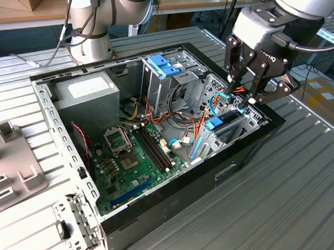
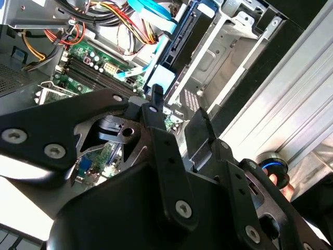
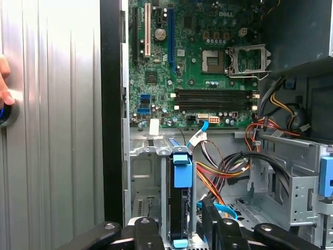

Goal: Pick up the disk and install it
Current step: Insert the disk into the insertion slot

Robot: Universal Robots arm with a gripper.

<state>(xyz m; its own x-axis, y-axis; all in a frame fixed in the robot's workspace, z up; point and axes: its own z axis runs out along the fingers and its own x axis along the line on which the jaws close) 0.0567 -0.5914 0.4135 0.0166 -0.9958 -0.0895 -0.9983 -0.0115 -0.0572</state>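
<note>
The disk (image 1: 221, 124) stands on edge in a metal bay at the front corner of the open computer case (image 1: 159, 200), at the exterior view's right. Its dark body (image 3: 180, 211) runs between light-blue rails, with a light-blue tab (image 3: 182, 172) at one end. In the second wrist view the disk (image 2: 179, 39) is a dark slab beside a blue rail. My gripper (image 1: 242, 95) hangs just above it, open. In the first wrist view one black finger (image 3: 147, 230) sits on each side of the disk, with small gaps to it.
A blue bracket (image 1: 164, 65) tops the tall drive cage behind the bay. Orange and black cables (image 3: 229, 169) lie beside the disk. The motherboard (image 1: 135, 154) and power supply (image 1: 85, 95) take up the rest. A person's hand (image 3: 4, 83) rests by a blue-ringed button (image 2: 273, 169) on the ribbed table.
</note>
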